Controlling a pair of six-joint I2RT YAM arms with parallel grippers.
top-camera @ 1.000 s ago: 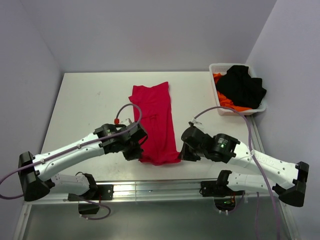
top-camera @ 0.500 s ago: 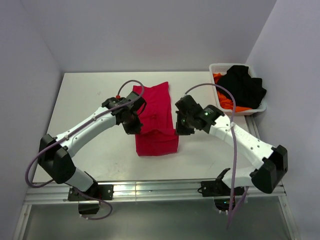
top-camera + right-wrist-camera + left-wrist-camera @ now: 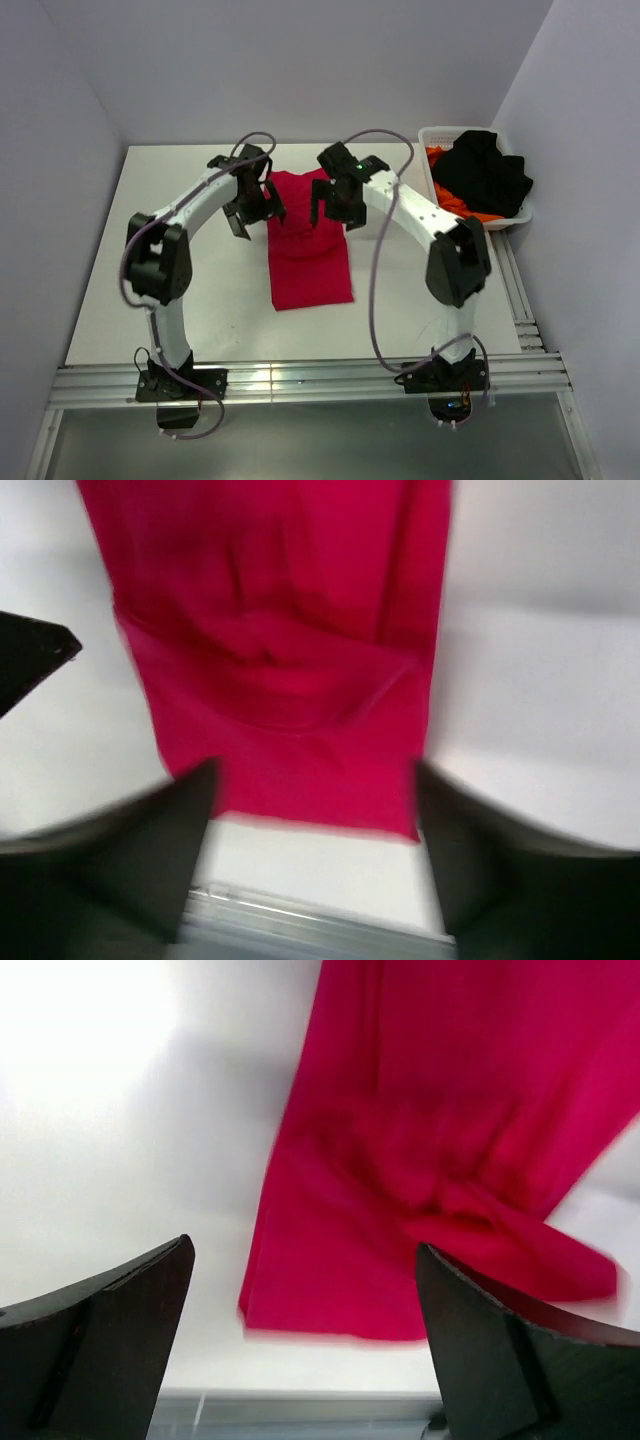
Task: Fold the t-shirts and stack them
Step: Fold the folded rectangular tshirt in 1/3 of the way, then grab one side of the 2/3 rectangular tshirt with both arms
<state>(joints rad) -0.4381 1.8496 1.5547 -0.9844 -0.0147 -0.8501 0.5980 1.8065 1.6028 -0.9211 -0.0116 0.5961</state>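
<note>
**Both grippers open over the folded red shirt**

The left gripper [image 3: 254, 212] hangs over the far half of the tabletop [image 3: 160, 250], at the left long edge of the crimson-red t-shirt [image 3: 310, 268]. Its fingers [image 3: 120, 1330] stand wide apart with nothing between them. In the left wrist view only cloth and bare tabletop show below the gap, and the fingers do not touch the shirt.

The crimson-red t-shirt lies in the middle of the tabletop as a narrow folded band, its long sides running from the far edge toward the near edge. It stops short of both edges. A rumpled ridge crosses it about midway, where one layer lies over another, and the end nearer the arms is flat and squared off.

The right gripper [image 3: 332, 214] hangs over the far right part of the same shirt, level with the left one. Its fingers [image 3: 130, 880] are blurred in the right wrist view but plainly spread, with nothing held — the red cloth shows below them.

In the far right corner of the tabletop stands a white lattice basket [image 3: 432, 135]. A black t-shirt [image 3: 485, 175] is heaped in it, spilling over the rim, and an orange t-shirt [image 3: 447, 203] shows beneath it — both well apart from the grippers.
</note>
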